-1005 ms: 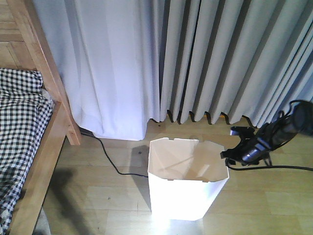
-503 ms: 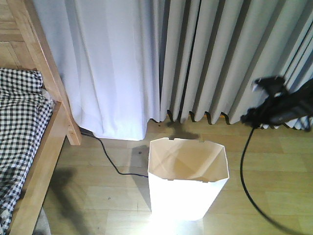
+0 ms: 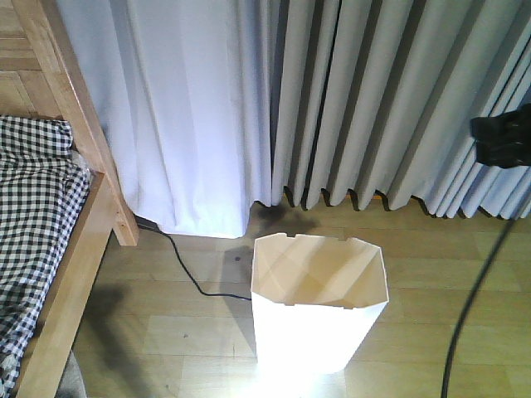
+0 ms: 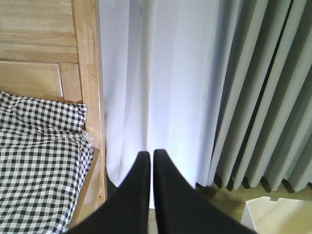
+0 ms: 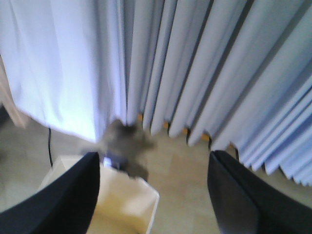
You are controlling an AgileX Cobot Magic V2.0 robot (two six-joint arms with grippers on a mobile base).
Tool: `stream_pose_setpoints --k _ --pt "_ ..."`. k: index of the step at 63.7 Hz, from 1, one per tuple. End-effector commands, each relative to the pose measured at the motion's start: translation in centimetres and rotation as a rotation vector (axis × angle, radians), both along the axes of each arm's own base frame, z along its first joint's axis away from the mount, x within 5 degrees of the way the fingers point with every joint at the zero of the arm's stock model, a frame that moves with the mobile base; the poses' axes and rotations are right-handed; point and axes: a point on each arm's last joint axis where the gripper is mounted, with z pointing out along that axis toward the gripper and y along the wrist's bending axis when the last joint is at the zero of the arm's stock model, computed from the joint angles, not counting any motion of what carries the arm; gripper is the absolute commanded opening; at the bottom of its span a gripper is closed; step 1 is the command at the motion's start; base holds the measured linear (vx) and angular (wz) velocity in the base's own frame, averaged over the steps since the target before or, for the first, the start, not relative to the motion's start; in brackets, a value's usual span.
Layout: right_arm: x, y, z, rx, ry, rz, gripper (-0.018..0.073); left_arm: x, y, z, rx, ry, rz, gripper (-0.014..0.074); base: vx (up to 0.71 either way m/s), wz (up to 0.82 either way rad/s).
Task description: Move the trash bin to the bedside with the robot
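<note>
The white trash bin (image 3: 319, 303) stands upright on the wooden floor near the curtains, cream inside and empty. It shows blurred in the right wrist view (image 5: 122, 207) and as a corner in the left wrist view (image 4: 280, 217). The bed with checked bedding (image 3: 33, 215) and light wooden frame (image 3: 83, 249) is at the left, apart from the bin. My right gripper (image 5: 153, 158) is open and empty, raised well above and to the right of the bin; its black end shows at the front view's right edge (image 3: 502, 139). My left gripper (image 4: 148, 155) is shut and empty, facing the curtain beside the bed frame (image 4: 90, 97).
White and grey curtains (image 3: 332, 99) hang along the back wall. A black cable (image 3: 187, 274) lies on the floor between bed and bin. Another black cable (image 3: 477, 298) trails down from my right arm at the right of the bin.
My right arm has lifted from beside the bin's right rim up and to the right, to the frame's edge. The bin has not moved.
</note>
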Motion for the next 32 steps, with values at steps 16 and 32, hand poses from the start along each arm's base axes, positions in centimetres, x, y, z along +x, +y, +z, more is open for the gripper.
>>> stream_pose_setpoints --k 16,32 --pt "-10.3 1.5 1.6 0.033 -0.306 -0.022 0.0473 0.0 0.0 0.3 -0.010 -0.072 0.005 -0.0006 0.00 0.00" --pt "-15.9 2.3 -0.3 0.027 -0.520 0.018 0.0473 0.0 0.0 0.3 -0.010 -0.072 0.005 -0.0006 0.00 0.00"
